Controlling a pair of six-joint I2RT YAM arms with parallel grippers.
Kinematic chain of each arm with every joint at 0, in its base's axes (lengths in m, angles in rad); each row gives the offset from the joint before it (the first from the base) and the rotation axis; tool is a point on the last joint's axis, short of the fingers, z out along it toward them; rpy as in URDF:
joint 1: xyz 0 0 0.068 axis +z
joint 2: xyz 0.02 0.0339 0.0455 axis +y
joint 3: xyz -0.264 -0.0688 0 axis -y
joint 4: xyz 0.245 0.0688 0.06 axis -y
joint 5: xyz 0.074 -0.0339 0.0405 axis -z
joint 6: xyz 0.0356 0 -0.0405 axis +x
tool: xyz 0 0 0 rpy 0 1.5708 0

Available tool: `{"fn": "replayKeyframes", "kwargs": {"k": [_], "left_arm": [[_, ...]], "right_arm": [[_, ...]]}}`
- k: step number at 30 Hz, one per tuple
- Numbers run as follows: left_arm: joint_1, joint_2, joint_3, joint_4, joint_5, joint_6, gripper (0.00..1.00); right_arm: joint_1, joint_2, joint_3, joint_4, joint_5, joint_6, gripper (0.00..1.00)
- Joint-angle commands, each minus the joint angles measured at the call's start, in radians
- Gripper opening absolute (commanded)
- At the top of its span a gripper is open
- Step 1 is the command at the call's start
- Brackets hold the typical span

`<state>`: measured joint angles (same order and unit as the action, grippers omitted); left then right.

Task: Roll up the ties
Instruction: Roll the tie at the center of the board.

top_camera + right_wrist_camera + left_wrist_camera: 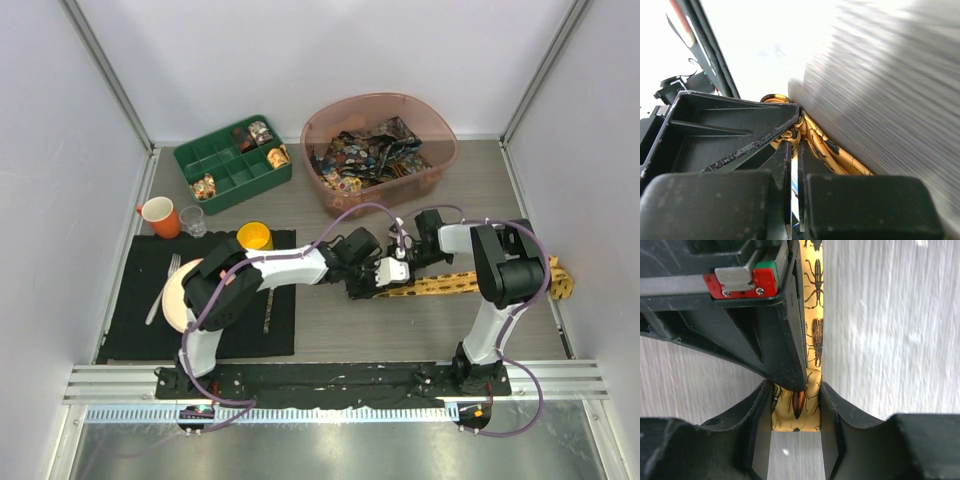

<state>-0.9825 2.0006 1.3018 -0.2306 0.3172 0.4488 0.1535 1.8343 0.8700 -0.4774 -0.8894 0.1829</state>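
Top external view has the grey table [400, 335] carrying a black mat [130, 330] on the left, a pink tub [440, 170] of dark printed ties [365, 155] at the far middle, and a green tray [192, 162] to the tub's left. Nearer, the yellow tie [455, 284] lies stretched left to right across the right half. Its right end is folded over beside the right arm and its left end sits under both wrists. Left wrist view shows the left gripper [795, 386] with its jaws against the two edges of that beetle-printed end; whether they squeeze it or only flank it I cannot tell. The right gripper [794, 142] is closed, its tips together on puckered yellow fabric between the left jaws. I judge that the first turn of the roll is being started. It should go well if that first fold is small and square to the tie's length, one gripper pins the core while the other turns, and the free length lies straight so the edges stack evenly.
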Motion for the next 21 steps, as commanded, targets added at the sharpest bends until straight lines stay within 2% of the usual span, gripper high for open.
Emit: {"fn": "replayKeyframes", "kwargs": {"k": [1, 3, 4, 5, 8, 14, 16, 21], "left_arm": [[0.005, -0.039, -0.114, -0.202, -0.078, 0.021, 0.32], [0.008, -0.045, -0.143, -0.207, -0.087, 0.013, 0.34], [0.01, -0.051, -0.15, -0.205, -0.089, 0.013, 0.39], [0.016, -0.056, -0.157, -0.191, -0.083, 0.001, 0.52], [0.048, -0.072, -0.188, -0.139, -0.052, -0.021, 0.64], [0.106, -0.097, -0.23, -0.021, 0.051, -0.033, 0.69], [0.116, -0.123, -0.26, 0.068, 0.109, -0.048, 0.7], [0.114, -0.18, -0.286, 0.186, 0.148, -0.064, 0.74]], "right_arm": [[0.047, -0.021, -0.048, 0.206, 0.044, 0.056, 0.01], [0.064, -0.02, -0.062, 0.224, 0.053, 0.069, 0.01], [0.063, -0.009, -0.062, 0.229, 0.056, 0.072, 0.01], [0.064, -0.001, -0.063, 0.227, 0.061, 0.067, 0.01], [0.064, 0.032, -0.052, 0.183, 0.093, 0.026, 0.01], [0.061, 0.02, -0.066, 0.135, 0.153, -0.019, 0.01], [0.057, 0.025, -0.065, 0.135, 0.155, -0.026, 0.01], [0.054, 0.043, -0.04, 0.138, 0.141, -0.036, 0.01]]}}
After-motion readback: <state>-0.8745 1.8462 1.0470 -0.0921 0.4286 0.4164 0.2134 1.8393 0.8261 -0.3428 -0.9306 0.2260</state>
